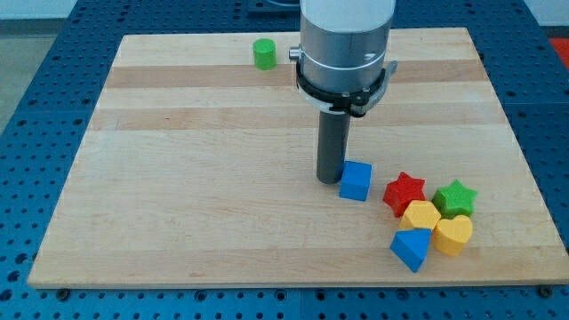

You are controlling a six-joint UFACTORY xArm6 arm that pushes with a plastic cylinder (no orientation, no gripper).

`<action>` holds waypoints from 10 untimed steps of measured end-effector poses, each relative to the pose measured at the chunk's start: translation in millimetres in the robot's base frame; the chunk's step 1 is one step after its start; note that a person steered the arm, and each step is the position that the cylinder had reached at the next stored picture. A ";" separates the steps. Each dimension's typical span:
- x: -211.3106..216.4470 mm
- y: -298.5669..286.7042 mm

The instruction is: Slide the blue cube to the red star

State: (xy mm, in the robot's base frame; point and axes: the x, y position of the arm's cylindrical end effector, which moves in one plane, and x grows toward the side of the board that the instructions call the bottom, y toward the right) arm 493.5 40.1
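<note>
**Beside the blue cube, tip at its left face**

Near the board's lower right, the blue cube (pixel 356 180) sat flat on the wooden board (pixel 196 178), a small solid block in bright blue with its lighter top face showing and its front faces slightly darker. It looked turned a little, one corner toward the view's bottom. My tip (pixel 330 180) stood just at the cube's left side, touching it or very nearly so; which, I could not tell. The arm carried no pincer, only the dark rod, so there was nothing to spread or press together.

Just to the cube's right, apart by a narrow gap, lay the red star (pixel 404 190). Beyond the star clustered the green star (pixel 456 196), a yellow block (pixel 420 215), a yellow heart (pixel 453 234) and a blue block (pixel 411 248). A green cylinder (pixel 264 54) stood well apart, near the board's top edge.
</note>
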 end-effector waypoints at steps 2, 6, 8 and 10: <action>24.0 0.0; 13.3 -31.3; -21.4 -16.0; -20.1 6.7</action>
State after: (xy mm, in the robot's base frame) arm 473.4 46.9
